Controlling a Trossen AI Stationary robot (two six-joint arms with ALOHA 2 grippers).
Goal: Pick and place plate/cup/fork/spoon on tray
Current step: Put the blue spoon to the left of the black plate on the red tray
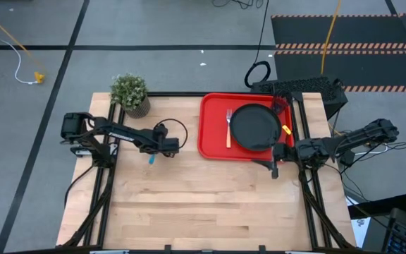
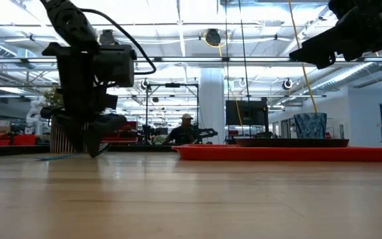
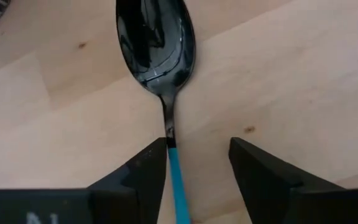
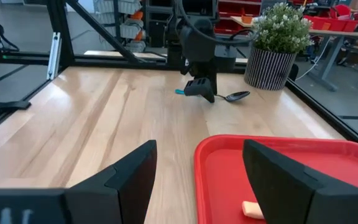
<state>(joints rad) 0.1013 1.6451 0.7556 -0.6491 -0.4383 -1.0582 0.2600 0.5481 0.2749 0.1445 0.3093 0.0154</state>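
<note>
At centre-left of the high view, the left gripper (image 3: 197,171) stands with fingers apart astride the blue-handled dark metal spoon (image 3: 157,46). The right gripper (image 4: 197,174), also spread, hovers at the bright red plastic tray (image 1: 213,137)'s lower-right corner.

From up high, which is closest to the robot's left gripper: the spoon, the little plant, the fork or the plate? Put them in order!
From the left gripper:
1. The spoon, right under its open fingers on the wood.
2. The potted plant, at the table's back edge.
3. The fork, on the red tray's left part.
4. The plate, just past the fork.
</note>
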